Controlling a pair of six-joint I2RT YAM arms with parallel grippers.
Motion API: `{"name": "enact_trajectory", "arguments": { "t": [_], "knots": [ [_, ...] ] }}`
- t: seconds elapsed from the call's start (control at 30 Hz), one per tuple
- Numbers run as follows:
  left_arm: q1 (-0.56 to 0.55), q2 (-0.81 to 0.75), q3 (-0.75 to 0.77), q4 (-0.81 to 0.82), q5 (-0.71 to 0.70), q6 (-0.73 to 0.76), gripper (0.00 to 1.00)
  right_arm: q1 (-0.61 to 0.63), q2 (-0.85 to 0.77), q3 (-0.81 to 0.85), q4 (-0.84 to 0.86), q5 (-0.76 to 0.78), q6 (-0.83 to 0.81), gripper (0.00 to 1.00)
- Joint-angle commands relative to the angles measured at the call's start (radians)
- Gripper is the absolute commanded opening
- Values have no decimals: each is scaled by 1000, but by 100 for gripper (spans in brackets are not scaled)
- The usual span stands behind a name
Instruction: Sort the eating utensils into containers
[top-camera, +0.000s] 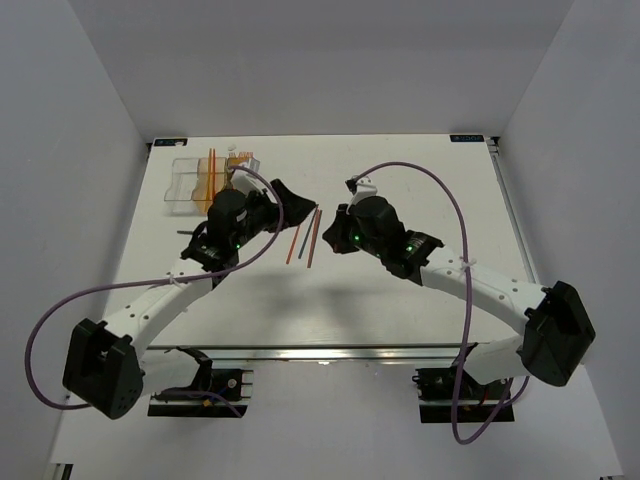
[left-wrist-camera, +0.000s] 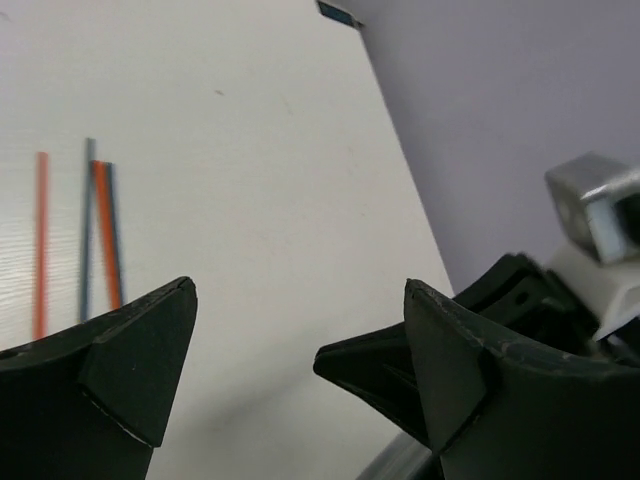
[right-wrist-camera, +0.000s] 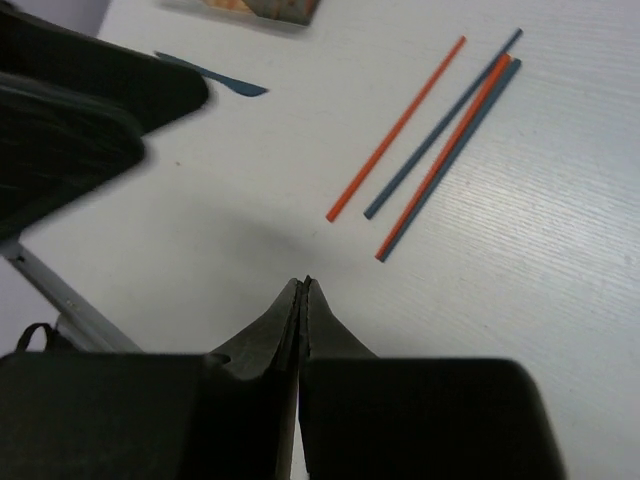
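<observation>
At the middle of the white surface (top-camera: 400, 170), four thin sticks (top-camera: 305, 237), two orange and two dark blue, lie close together between the two hands. The left hand (left-wrist-camera: 300, 300) is spread wide and grasps nothing. The right hand (right-wrist-camera: 305, 285) is clenched on nothing, near the sticks. The containers (top-camera: 185, 190) sit at the far left, with orange pieces (top-camera: 210, 170) inside.

The containers (top-camera: 190, 186) sit at ten o'clock on the tabletop (top-camera: 400, 300). Sticks (top-camera: 313, 238) lie near centre, left tool (top-camera: 288, 198) at their eleven o'clock, right tool (top-camera: 338, 228) at three.
</observation>
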Motion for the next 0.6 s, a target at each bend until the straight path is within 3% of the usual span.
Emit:
{"name": "enact_trajectory", "arguments": {
  "t": [0.0,0.03,0.07,0.13,0.23,0.37,0.57],
  "knots": [
    [7,-109,129,-265,-281,146,95,4,30,27,-53,91,31,0],
    [10,-118,162,-378,-330,221,97,4,30,27,-60,96,38,8],
    [12,-118,239,-434,-416,263,98,4,25,29,-59,100,44,37],
    [25,-97,311,-598,-504,366,98,2,11,29,-62,138,46,59],
    [111,-25,428,-784,-650,355,98,-15,5,56,-103,168,20,66],
    [312,6,434,-855,-666,156,98,-59,22,76,-158,123,-32,73],
    [365,227,564,-1042,-898,-204,98,-167,53,50,-204,16,-78,79]
  ]
}}
